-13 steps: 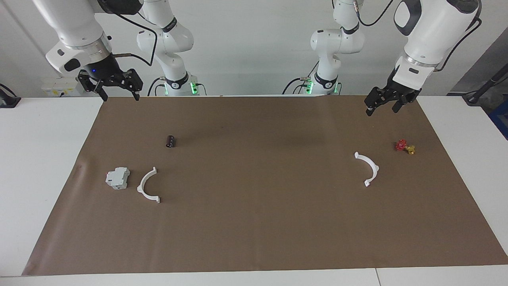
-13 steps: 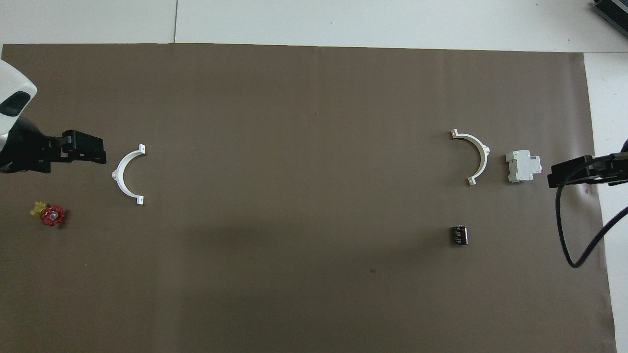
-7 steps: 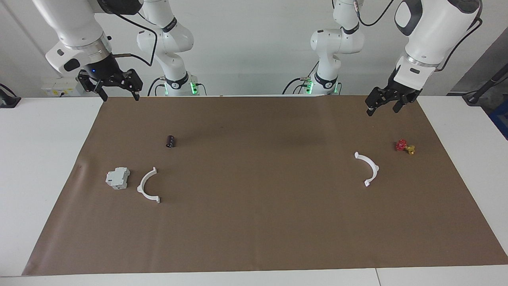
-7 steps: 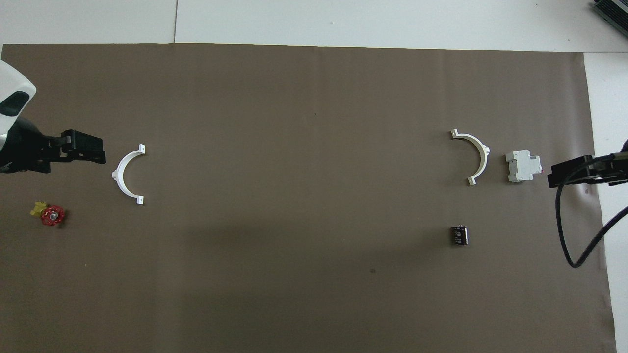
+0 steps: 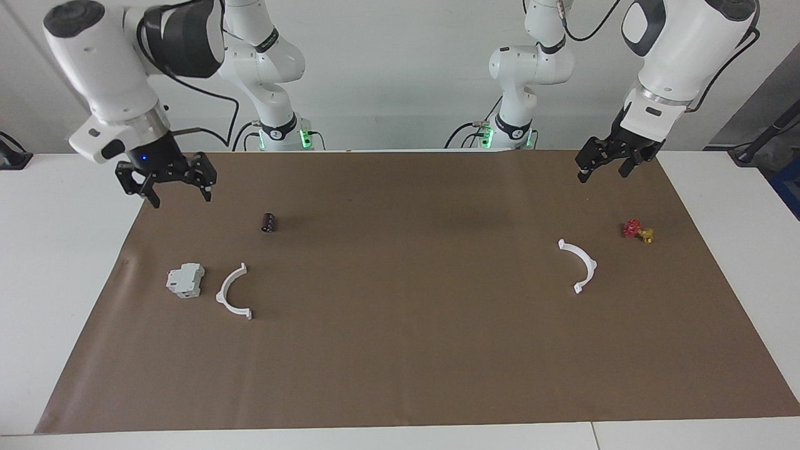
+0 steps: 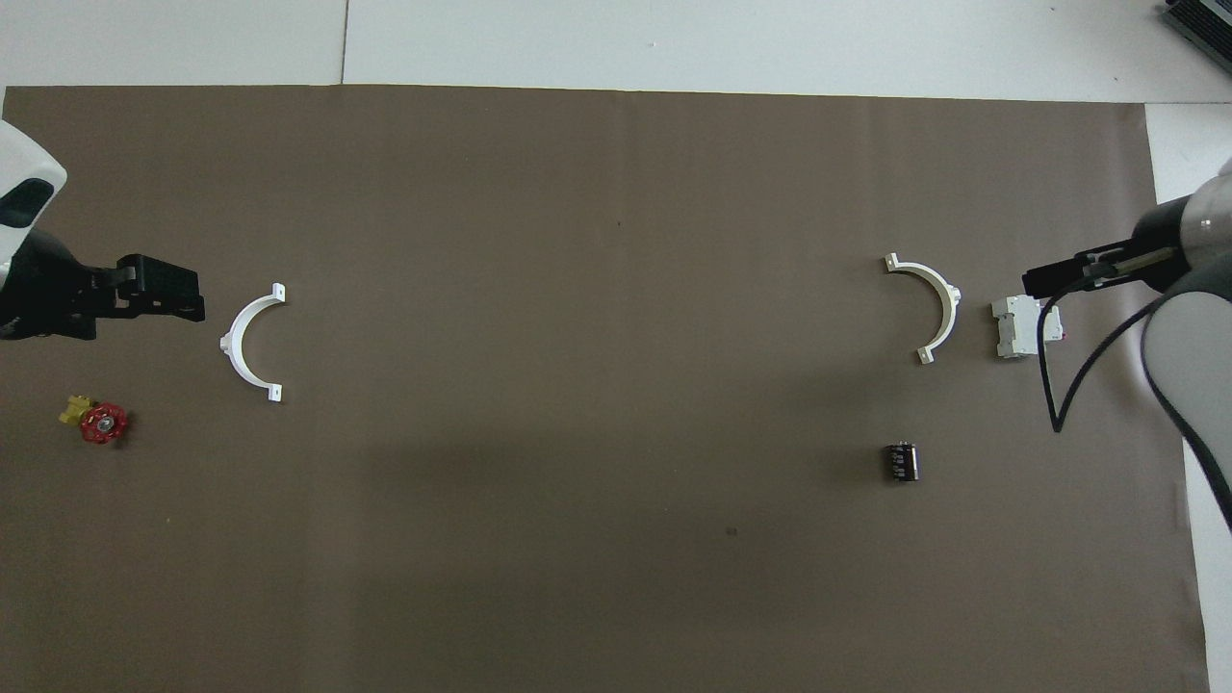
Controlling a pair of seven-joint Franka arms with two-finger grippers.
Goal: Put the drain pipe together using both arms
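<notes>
Spanning nearly the whole white table [image 5: 81, 262], a brown paper mat [image 5: 406, 350] carries every loose part between two white Franka arms. Compared with the view a moment earlier, the right arm [image 5: 106, 69] has swung lower and out over its end of the mat, bringing the right gripper [image 5: 178, 199] down from the mat's robot-side edge to hang above the corner, with its cable now draped across the overhead view. Its two fingers stand clearly apart and hold nothing. The left arm [image 5: 678, 44] has barely shifted; the left gripper [image 5: 601, 172] hovers over the mat's edge at its own end, fingers spread and empty.

Both halves of the drain pipe lie flat where they lay before, well apart from each other. One white half-ring [image 5: 234, 294] rests toward the right arm's end, just beside a grey boxy block [image 5: 185, 279], its open side turned toward the mat's middle. The other half-ring [image 5: 579, 265] rests toward the left arm's end, also opening toward the middle, with small flanged tabs at each tip. Neither gripper touches either piece.

Nearer the robots than the first half-ring sits a small black cylinder [image 5: 269, 222], unmoved. A red-and-yellow valve [image 5: 637, 231] lies near the second half-ring, closer to the mat's border. Green lights glow at both arm bases; lettering on the arm joints is too small to read.
</notes>
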